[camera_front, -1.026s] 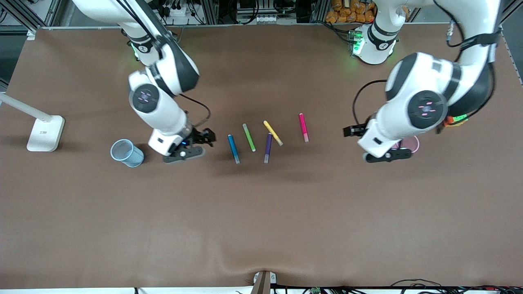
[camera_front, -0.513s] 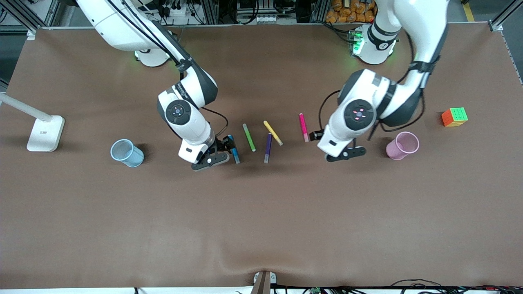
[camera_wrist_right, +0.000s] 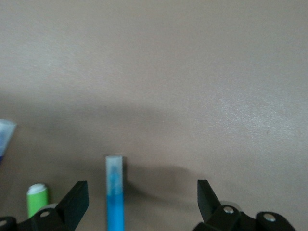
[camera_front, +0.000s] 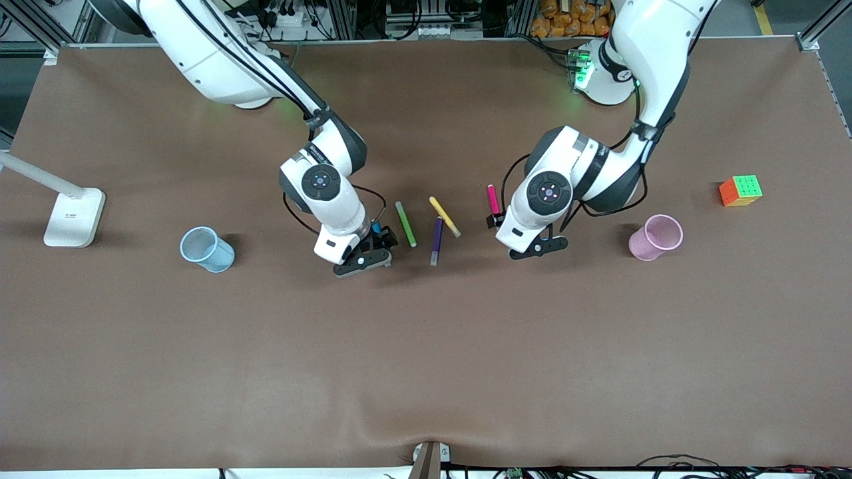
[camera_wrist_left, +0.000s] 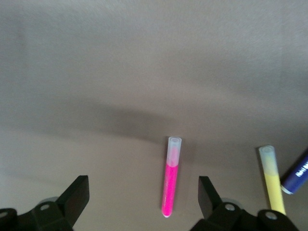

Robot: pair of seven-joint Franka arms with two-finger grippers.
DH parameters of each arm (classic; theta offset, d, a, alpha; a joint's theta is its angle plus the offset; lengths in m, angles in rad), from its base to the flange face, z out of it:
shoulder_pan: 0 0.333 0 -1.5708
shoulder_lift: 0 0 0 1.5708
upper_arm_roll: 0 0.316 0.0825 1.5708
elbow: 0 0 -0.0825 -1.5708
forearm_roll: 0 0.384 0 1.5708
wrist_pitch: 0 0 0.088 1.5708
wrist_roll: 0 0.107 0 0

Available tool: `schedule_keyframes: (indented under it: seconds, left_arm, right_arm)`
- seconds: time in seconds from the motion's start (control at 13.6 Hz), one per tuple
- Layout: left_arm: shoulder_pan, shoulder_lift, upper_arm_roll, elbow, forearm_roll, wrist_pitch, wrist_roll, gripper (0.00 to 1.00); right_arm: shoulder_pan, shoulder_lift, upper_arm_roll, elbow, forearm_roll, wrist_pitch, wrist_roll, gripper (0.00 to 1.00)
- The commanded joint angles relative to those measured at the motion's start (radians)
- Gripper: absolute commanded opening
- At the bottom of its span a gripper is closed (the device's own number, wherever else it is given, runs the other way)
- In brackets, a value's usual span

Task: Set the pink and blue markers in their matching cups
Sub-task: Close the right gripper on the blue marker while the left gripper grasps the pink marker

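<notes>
Both grippers hang low over the marker row, jaws wide, nothing held. Front view: right gripper sits over the slim medium-blue marker with a greyish end, mostly hidden under the wrist; left gripper sits over the lower end of the slim magenta-pink marker. Light blue mesh-walled plastic cup stands upright toward the right arm's end of the table, pale pink cup toward the left arm's end, both well apart from the markers. Green, yellow and purple markers lie between the two targets. Left wrist view: pink marker sits between the open fingers, somewhat off-centre toward the yellow marker; judgement: centre first, descend straight, close across the barrel without nudging the yellow one. Purple marker shows white print, unreadable. Right wrist view: blue marker lies nearer one finger, green marker just beside; shift to centre before closing. No other writing is legible.
</notes>
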State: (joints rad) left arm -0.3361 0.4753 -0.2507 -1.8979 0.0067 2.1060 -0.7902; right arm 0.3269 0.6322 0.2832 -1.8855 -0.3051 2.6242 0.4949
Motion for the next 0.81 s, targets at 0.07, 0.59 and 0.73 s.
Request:
schedule_keyframes:
  seconds: [0.07, 0.59, 0.73]
  left_arm:
    - [-0.012, 0.029, 0.004, -0.007, -0.001, 0.061, -0.026, 0.94]
    - [-0.057, 0.094, 0.004, -0.015, -0.001, 0.140, -0.083, 0.76]
    - [-0.061, 0.094, 0.004, -0.024, -0.001, 0.141, -0.084, 0.71]
  right_arm:
    - [0.003, 0.029, 0.008, 0.028, -0.081, 0.002, 0.066, 0.83]
    - [0.023, 0.043, 0.008, 0.037, -0.085, 0.003, 0.094, 0.60]
    - [0.024, 0.044, 0.008, 0.039, -0.083, 0.025, 0.097, 0.60]
